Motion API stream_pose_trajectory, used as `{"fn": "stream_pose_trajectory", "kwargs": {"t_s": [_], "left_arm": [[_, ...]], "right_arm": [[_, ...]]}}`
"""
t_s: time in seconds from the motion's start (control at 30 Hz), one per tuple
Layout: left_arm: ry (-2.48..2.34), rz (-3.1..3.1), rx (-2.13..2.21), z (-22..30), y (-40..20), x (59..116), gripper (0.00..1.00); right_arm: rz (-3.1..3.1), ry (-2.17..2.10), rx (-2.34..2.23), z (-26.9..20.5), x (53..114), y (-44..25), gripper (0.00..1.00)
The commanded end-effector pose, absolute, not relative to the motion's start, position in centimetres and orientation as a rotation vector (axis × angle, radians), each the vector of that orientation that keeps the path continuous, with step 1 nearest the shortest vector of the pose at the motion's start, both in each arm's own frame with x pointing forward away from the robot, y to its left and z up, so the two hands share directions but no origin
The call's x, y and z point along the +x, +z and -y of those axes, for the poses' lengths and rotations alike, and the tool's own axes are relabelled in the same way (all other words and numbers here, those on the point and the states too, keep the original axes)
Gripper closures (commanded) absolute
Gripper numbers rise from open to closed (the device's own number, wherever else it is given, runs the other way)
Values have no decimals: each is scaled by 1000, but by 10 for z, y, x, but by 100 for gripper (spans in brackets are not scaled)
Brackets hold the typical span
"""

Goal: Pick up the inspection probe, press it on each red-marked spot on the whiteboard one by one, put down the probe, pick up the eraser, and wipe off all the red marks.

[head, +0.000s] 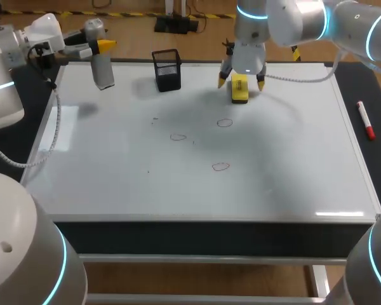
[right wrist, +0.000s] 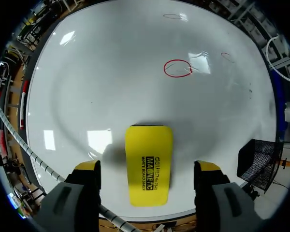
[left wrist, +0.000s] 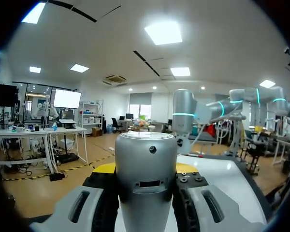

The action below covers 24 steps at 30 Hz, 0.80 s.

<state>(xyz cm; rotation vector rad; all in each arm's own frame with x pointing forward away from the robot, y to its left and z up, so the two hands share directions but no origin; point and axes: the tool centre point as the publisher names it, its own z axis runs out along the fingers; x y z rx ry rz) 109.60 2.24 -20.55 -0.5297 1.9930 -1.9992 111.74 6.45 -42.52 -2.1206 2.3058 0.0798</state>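
The left gripper (head: 100, 46) is clamped on the inspection probe (head: 103, 71), which stands upright in the upper left of the head view, over the far left corner of the whiteboard (head: 292, 165). In the left wrist view the grey barrel sits squarely between the fingers, with the black pads pressed on both sides. I cannot tell whether its foot touches the board or hangs just above it.

The right gripper (head: 242, 81) hovers over the yellow eraser (right wrist: 148, 164), which lies flat on the board in the upper middle of the head view, to the right of the black mesh basket (head: 167, 70). Its fingers stand apart, one on each side of the eraser with a gap on both sides, so nothing is gripped there yet.

Three red marks remain on the board, one at centre (head: 225, 123), one to its lower left (head: 178, 136) and one below (head: 221, 167); all are thin rings, unwiped.

By my reading the task is at the handover between tools: the probe has not been put down, while the eraser pick-up is being lined up. The next move calls for the right fingers to drop to the eraser's long sides and close evenly, so that it lifts flat and does not twist. The left arm needs to set the probe down upright, clear of the basket. The nearest ring is just ahead of the right gripper, a likely first wipe
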Motion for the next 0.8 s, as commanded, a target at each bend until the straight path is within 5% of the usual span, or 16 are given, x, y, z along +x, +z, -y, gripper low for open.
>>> {"fn": "stream_pose_trajectory", "kwargs": {"t_s": [0.03,0.8], "left_arm": [[-1998,-1989,-531,-22,-205,1095,100],[-1998,-1989,-531,-22,-205,1095,100]], "right_arm": [[-2313,62,-2138,-66,1120,-424,100],[-2395,9,-2022,-27,1108,-372,100]]}}
